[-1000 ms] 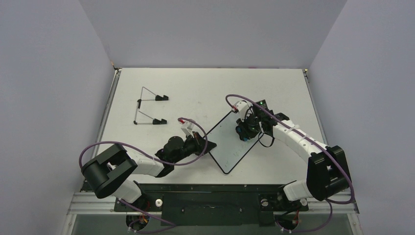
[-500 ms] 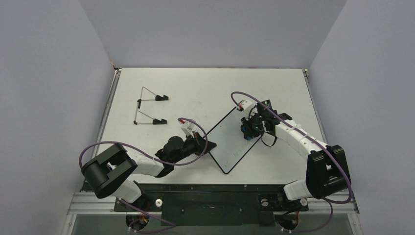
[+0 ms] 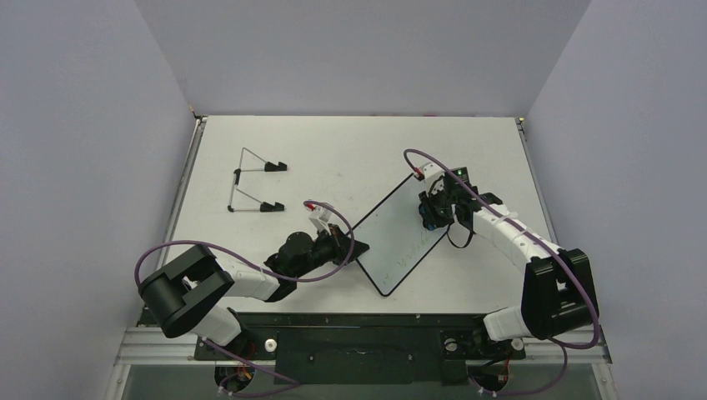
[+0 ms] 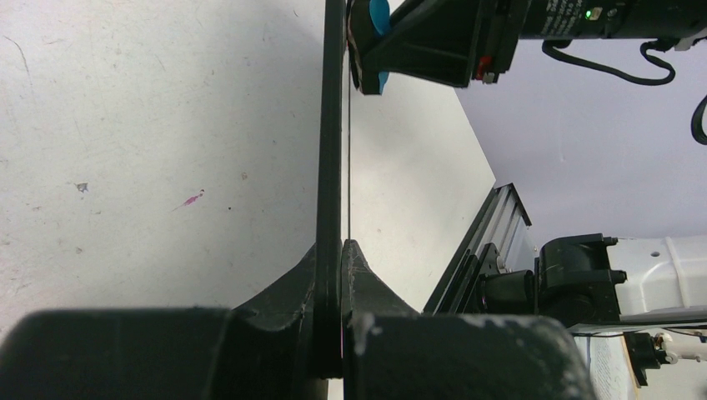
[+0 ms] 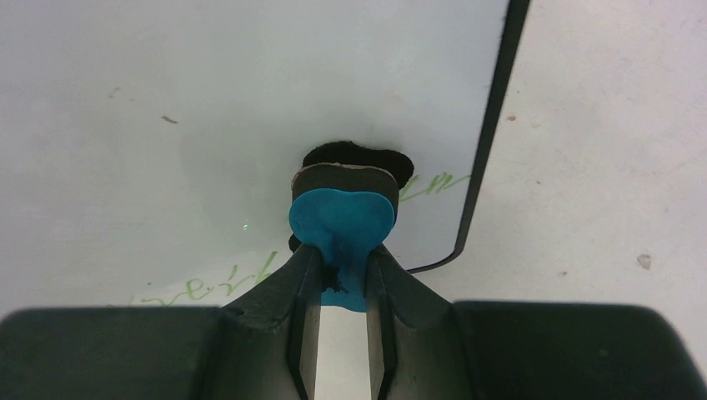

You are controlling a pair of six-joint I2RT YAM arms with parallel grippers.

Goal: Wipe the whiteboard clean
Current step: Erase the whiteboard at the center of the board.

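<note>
right wrist: right gripper (image 5: 343, 255) squeezing blue-and-black eraser block (image 5: 342, 212) onto glossy white black-rimmed whiteboard (image 5: 208, 100); left gripper (image 4: 338, 250) pinching its rim.

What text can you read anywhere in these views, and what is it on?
Nothing can be read well enough to quote.
On the whiteboard, green handwriting right of the eraser: a scrawl, not readable.
On the same board, a second green scrawl lower left of the eraser: partly hidden, not readable.
On the right arm, white print at the top edge of the left wrist view: too small and cut off.
</note>
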